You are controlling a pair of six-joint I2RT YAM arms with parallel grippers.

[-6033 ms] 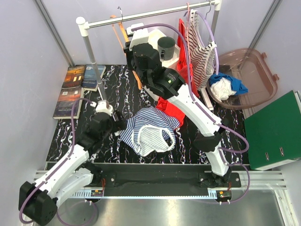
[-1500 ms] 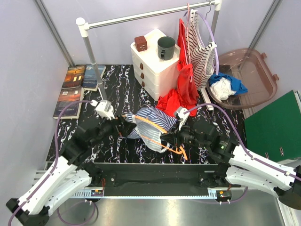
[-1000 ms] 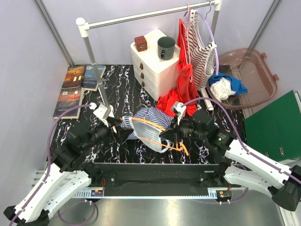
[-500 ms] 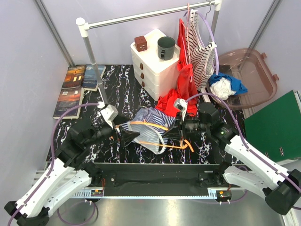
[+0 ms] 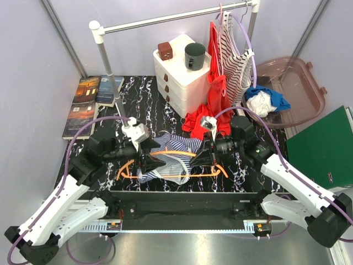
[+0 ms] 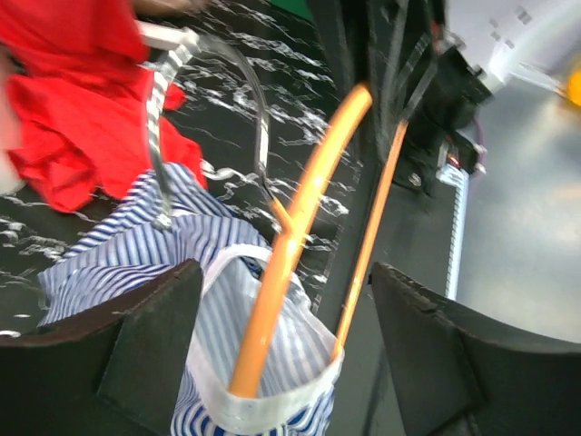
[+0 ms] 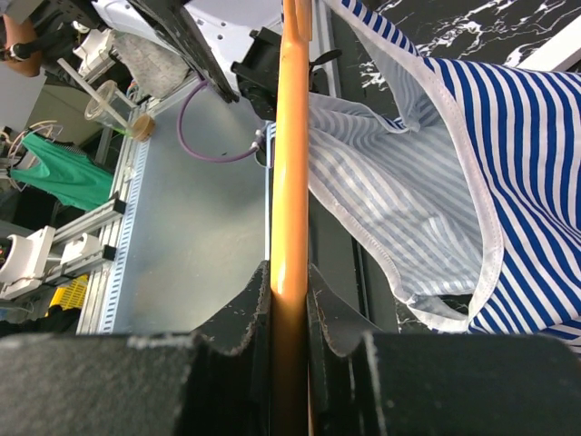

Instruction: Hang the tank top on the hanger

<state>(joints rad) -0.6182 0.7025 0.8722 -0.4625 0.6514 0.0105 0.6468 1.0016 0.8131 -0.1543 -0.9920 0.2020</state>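
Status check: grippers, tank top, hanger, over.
Right gripper shut on hanger. Left gripper open astride tank top. One hanger arm through a hemmed opening. Red garment just behind, off the hanger.

The top view is bright, with soft light from above and pale shadows on the table (image 5: 132, 105). The left wrist picture is smeared, so the red cloth (image 6: 64, 118) looks fuzzy. The right wrist picture shows the hanger (image 7: 290, 136) sharp, but its dark bottom edge is blurry, maybe too close

Orange hanger (image 6: 302, 207) – one arm through striped tank top (image 6: 127, 254)
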